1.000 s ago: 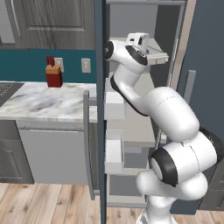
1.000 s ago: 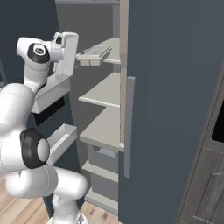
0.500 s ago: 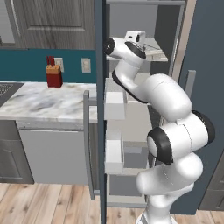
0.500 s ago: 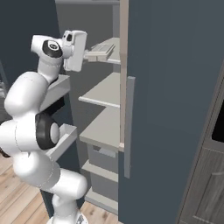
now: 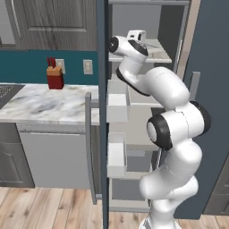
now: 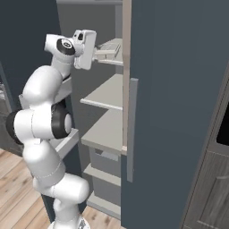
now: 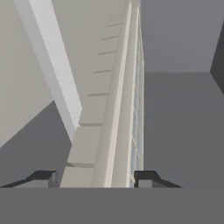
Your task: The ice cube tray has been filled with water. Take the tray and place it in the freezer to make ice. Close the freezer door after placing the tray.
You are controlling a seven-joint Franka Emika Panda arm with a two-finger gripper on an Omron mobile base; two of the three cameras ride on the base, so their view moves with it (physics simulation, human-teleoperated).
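Reaching deeper than a moment ago, the arm has carried the ice cube tray (image 7: pixel 109 113) further into the freezer (image 6: pixel 107 94), where it now hangs over the top white shelf (image 6: pixel 112 44). That tray is a flat, pale grey-white rectangle of small square cells, seen edge-on in the hand view and running away from the camera. One tool (image 7: pixel 95 178) grips it, its two dark fingertips (image 7: pixel 41 177) clamped on the tray's near end, one on each side. Below it in the right base view sit two more smooth white shelves, and beneath them a white bin (image 6: pixel 105 161). Two white bins (image 5: pixel 117 107) show on the inside of the open slate-blue freezer door (image 5: pixel 103 134) in the left base view, with its long silver handle (image 5: pixel 91 147). Beyond lies a marbled worktop (image 5: pixel 44 105) carrying one red block (image 5: pixel 55 79).
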